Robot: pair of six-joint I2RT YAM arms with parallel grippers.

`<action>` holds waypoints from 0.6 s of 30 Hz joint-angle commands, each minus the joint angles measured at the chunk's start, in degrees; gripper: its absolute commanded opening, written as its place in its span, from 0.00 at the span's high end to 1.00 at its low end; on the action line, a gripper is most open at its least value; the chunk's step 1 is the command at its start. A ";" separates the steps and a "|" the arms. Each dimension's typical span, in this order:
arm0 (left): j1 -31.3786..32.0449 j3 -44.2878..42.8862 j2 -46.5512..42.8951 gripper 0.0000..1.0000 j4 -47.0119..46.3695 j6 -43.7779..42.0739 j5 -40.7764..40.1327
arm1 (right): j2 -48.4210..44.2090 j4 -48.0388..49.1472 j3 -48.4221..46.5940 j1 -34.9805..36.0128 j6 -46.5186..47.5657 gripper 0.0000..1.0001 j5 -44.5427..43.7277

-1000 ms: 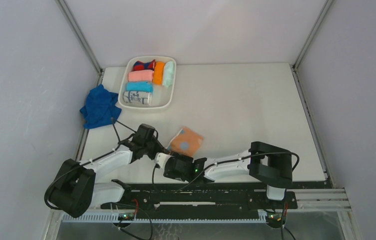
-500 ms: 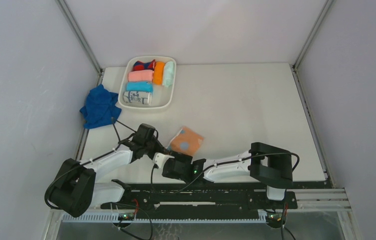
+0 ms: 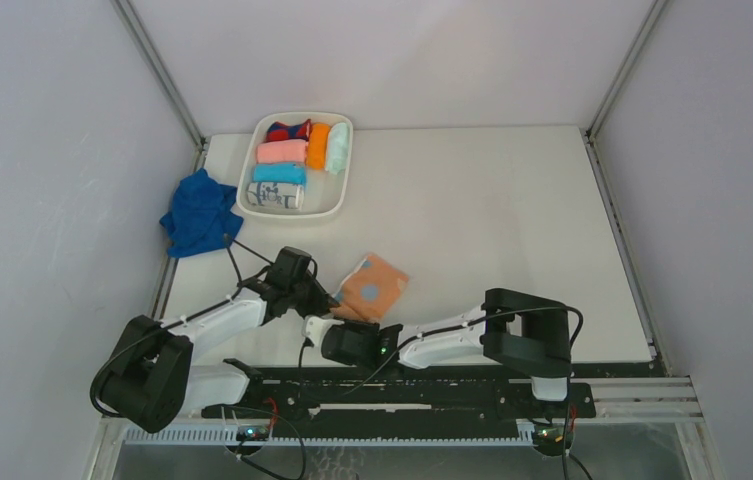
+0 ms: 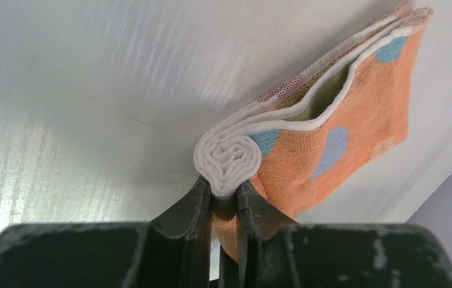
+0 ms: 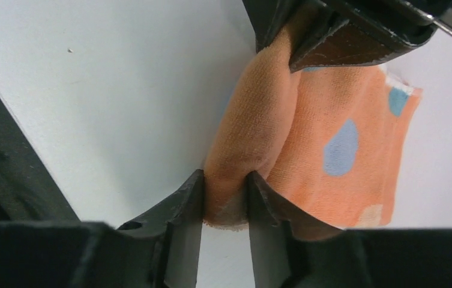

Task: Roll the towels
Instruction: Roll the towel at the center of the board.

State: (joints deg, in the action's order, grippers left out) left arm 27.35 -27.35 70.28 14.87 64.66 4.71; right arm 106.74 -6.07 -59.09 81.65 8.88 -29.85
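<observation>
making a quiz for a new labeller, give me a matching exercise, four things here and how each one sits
Things: 1 spotted towel, 2 blue towel, 3 pink roll, 4 tray.
States: a white, far left on the table; b crumpled at the table's left edge; c part rolled, gripped by left claw and right claw; d lies in the tray.
Pairs: 1-c, 2-b, 3-d, 4-a.

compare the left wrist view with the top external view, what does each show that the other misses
Only the left wrist: the tight white spiral at the spotted towel's rolled end, pinched by the left gripper. Only the top external: the crumpled blue towel and the tray of rolls. Both: the spotted towel, mostly unrolled.
</observation>
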 commanded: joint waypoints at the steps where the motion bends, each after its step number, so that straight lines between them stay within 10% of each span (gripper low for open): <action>1: 0.01 -2.02 0.44 0.82 1.39 -1.70 -0.58 | 0.65 -1.59 -0.90 -1.20 -1.29 0.77 4.24; 5: -0.01 -1.78 -0.56 0.78 1.54 -1.40 -0.87 | -2.43 -3.06 -0.74 -5.27 -4.53 1.00 14.12; 18: -0.50 3.25 -13.65 0.29 1.85 4.55 -5.33 | -5.89 11.45 7.42 -24.78 -22.24 1.00 62.91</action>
State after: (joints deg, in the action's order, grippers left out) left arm 27.24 -26.48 61.87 17.21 66.50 2.00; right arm 101.62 -1.83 -55.20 60.66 -3.36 13.93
